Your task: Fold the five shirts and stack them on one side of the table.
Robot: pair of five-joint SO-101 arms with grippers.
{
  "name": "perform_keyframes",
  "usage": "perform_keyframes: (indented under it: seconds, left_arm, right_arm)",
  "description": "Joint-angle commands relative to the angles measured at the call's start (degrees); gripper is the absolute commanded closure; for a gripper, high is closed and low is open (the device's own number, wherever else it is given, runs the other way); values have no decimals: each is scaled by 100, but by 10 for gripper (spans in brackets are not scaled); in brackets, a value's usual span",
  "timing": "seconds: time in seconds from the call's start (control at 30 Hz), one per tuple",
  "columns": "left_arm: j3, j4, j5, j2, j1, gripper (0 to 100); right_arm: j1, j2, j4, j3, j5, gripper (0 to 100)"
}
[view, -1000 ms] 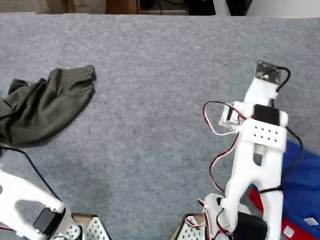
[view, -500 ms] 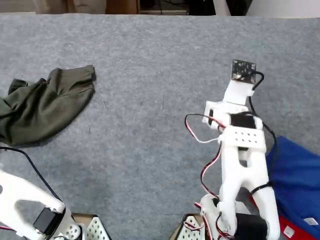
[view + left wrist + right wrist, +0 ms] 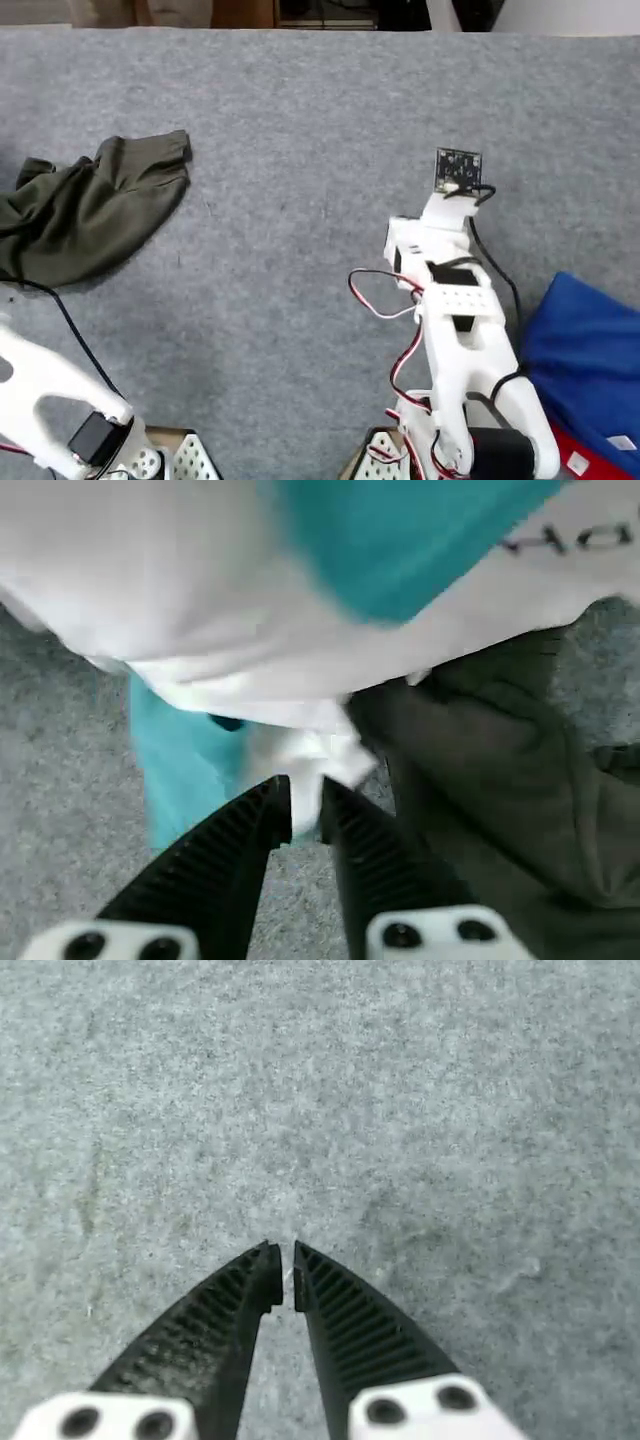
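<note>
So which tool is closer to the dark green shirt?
Left. The left tool sits right beside the dark green shirt; the right tool is over bare grey felt, well away.

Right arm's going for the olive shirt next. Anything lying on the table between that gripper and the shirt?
Nothing visible. The right gripper hangs over bare grey felt, and that felt runs uninterrupted to the olive shirt. The blue shirt lies on the arm's other side.
</note>
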Motion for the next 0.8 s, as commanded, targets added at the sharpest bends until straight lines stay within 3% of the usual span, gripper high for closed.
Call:
perform_keyframes:
  seconds: [0.0, 0.13, 0.37, 0.6, 0.77]
  left_arm:
    - [-193, 53, 0, -418, -18, 819]
    - [-220, 53, -35, -418, -53, 826]
    - [-229, 53, -9, -646, -9, 933]
    - [-237, 26, 70, -1464, 53, 791]
    - [-237, 26, 703, -1622, 132, 776]
  right_arm:
    - [-75, -171, -167, 40, -62, 954]
    - [-75, -171, -167, 57, -62, 954]
    - [-84, -163, -167, 66, -53, 954]
    - [-84, -163, -167, 66, -53, 954]
    - [-84, 66, -220, 13, -44, 954]
